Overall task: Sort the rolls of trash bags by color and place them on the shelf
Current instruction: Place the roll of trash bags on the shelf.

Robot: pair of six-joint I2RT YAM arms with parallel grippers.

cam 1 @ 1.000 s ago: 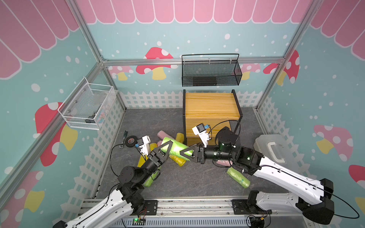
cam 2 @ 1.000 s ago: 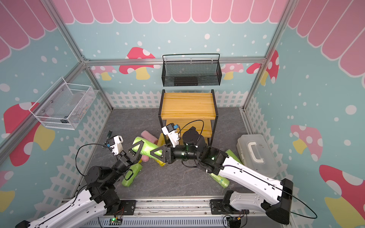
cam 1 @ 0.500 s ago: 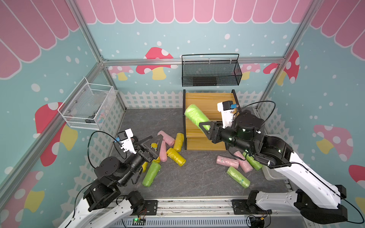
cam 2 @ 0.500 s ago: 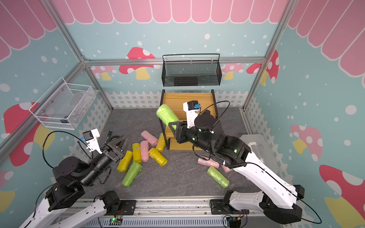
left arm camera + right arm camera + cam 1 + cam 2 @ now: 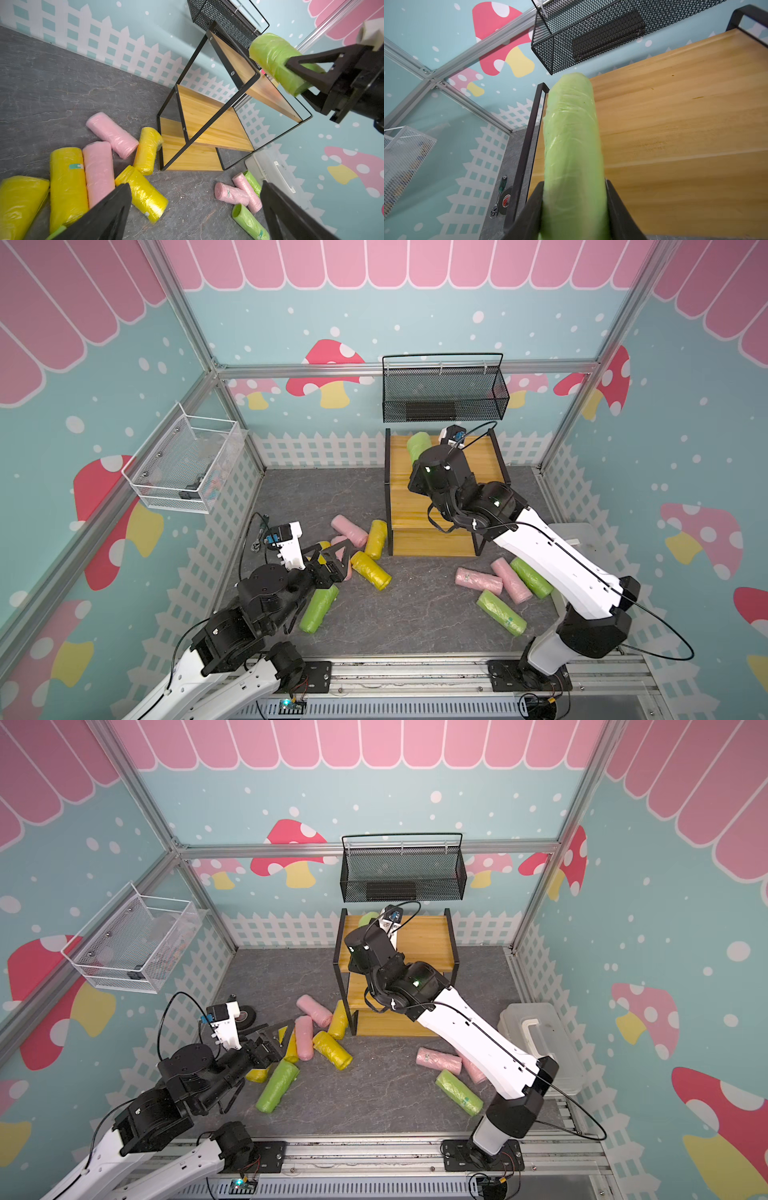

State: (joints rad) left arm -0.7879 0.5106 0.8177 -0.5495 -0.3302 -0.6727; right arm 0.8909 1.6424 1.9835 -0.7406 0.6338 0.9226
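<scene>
Right gripper (image 5: 574,187) is clamped on the near end of a lime green roll (image 5: 571,135), carrying it over the top board of the shelf (image 5: 675,124), along its left edge and towards the rear-left corner. The left gripper (image 5: 195,185) hangs spread wide and empty above the yellow rolls (image 5: 68,182) and pink rolls (image 5: 99,172) on the floor (image 5: 62,83). We read this as the placing step: next we lower until the roll rests on the board, then release without it rolling off the left edge. Its long axis runs front-to-back, parallel to that edge, with the free end pointing at the rear edge under the black mesh basket (image 5: 591,31).
</scene>
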